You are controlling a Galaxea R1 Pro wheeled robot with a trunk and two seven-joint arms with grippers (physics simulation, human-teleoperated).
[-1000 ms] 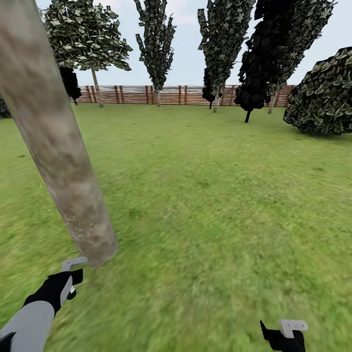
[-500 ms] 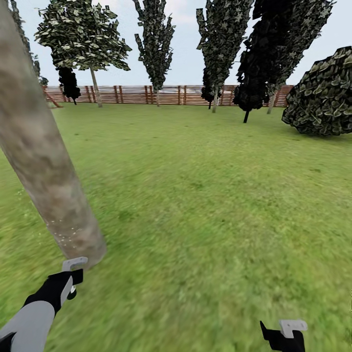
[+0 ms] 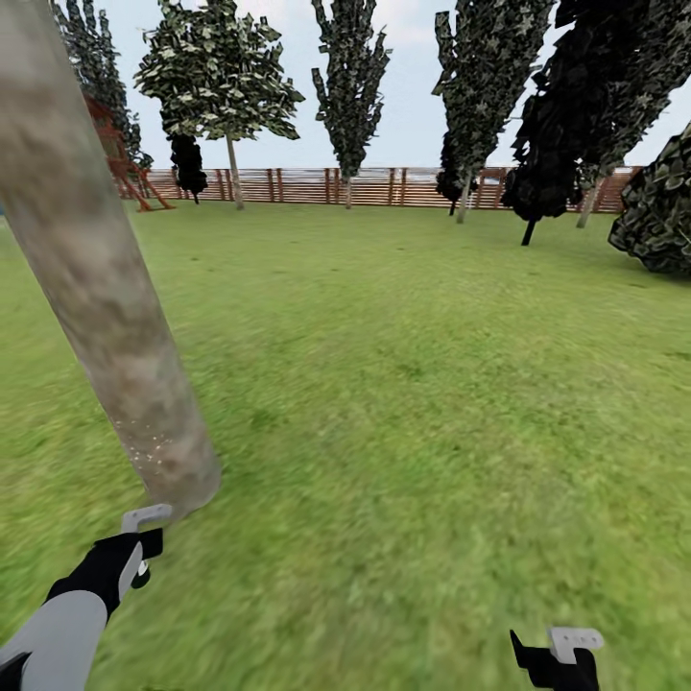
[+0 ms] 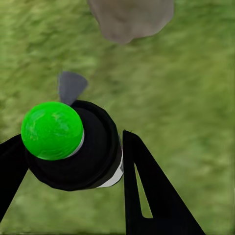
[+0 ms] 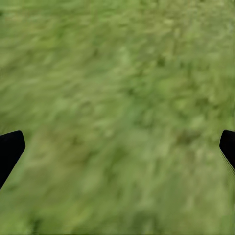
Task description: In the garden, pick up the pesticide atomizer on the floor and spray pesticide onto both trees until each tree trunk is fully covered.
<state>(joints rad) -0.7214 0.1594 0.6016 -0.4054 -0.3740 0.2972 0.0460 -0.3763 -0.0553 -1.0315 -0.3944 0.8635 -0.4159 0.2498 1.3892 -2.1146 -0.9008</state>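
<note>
A thick mottled grey-brown tree trunk [image 3: 91, 278] leans across the left of the head view, with pale specks near its base; the left wrist view shows its foot [image 4: 129, 17] just ahead. My left gripper [image 3: 140, 549] hangs just before that base, shut on the pesticide atomizer [image 4: 73, 147], a black bottle with a bright green top and a white label edge. A second tree [image 3: 223, 77] with a broad canopy and a thin pale trunk stands far off by the fence. My right gripper [image 3: 561, 656] sits low at the right, open over bare grass [image 5: 117, 117].
A brown slat fence [image 3: 384, 185] closes the lawn at the back. Narrow dark trees [image 3: 350, 86] stand along it, a big leafy bush [image 3: 662, 216] at the right, and a red frame structure [image 3: 125, 168] at the far left. Open grass [image 3: 413, 384] lies ahead.
The whole view has swung to the left, so the fence, trees and bush now sit further right and the red structure has come into sight. Both arms keep their places in the picture.
</note>
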